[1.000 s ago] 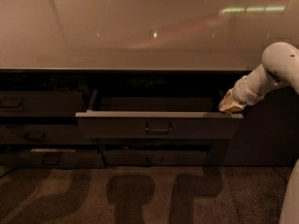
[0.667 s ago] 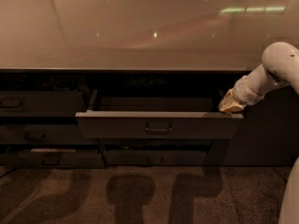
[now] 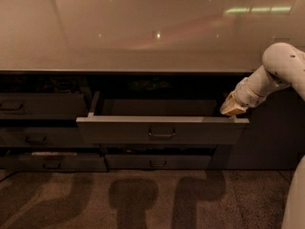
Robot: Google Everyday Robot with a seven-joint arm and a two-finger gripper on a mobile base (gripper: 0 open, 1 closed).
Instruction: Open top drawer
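The top drawer (image 3: 162,130) is a wide dark grey flat-fronted drawer with a small bar handle (image 3: 161,133) at centre. It stands pulled out from under the counter, its inside in shadow. My gripper (image 3: 232,108) is at the drawer's right end, right at the top edge of the front panel near the right corner. The white arm (image 3: 276,70) comes down to it from the upper right.
A glossy pale countertop (image 3: 143,32) runs above. Closed dark drawers (image 3: 38,106) stack at the left, and a lower drawer (image 3: 157,162) sits under the open one. The speckled floor (image 3: 143,199) shows shadows in front. A dark cabinet panel (image 3: 271,137) is at the right.
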